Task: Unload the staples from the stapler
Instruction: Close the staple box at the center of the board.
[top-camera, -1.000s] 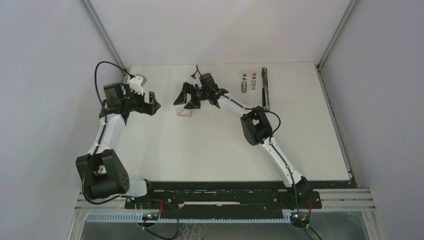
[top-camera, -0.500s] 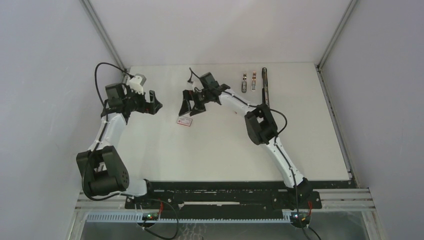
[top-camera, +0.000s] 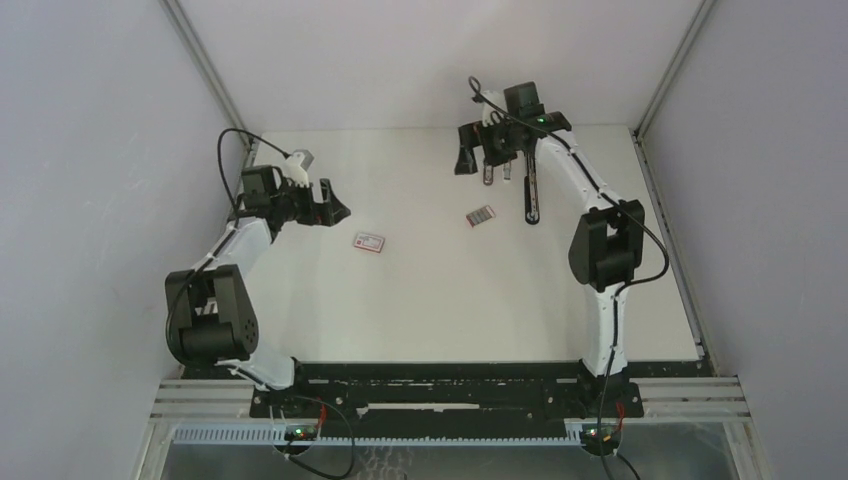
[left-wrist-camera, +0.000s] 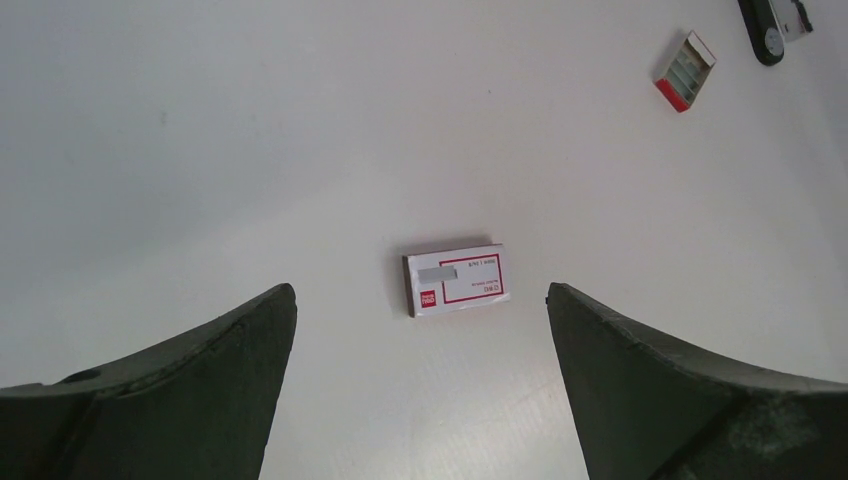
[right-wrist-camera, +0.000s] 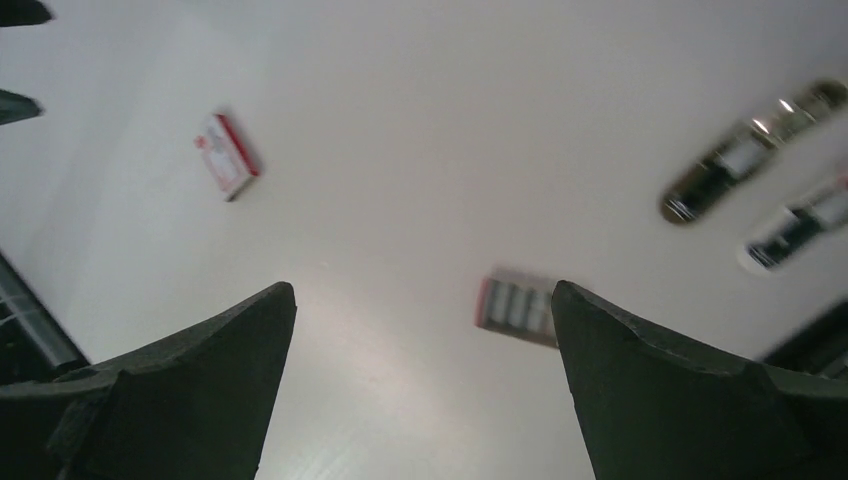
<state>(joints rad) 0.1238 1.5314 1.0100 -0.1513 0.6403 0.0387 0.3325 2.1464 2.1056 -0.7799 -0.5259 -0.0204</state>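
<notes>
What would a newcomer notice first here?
The right arm is stretched to the far edge of the table, its right end effector open beside the long black stapler. Two small boxes lie mid-table: an open box near the stapler, and a closed box, red and white, just ahead of the open left end effector.

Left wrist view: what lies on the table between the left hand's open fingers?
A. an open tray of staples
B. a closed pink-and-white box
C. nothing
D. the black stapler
B: the closed pink-and-white box lies flat in the gap of the open left hand, while the open tray sits far off near the top right.
</notes>
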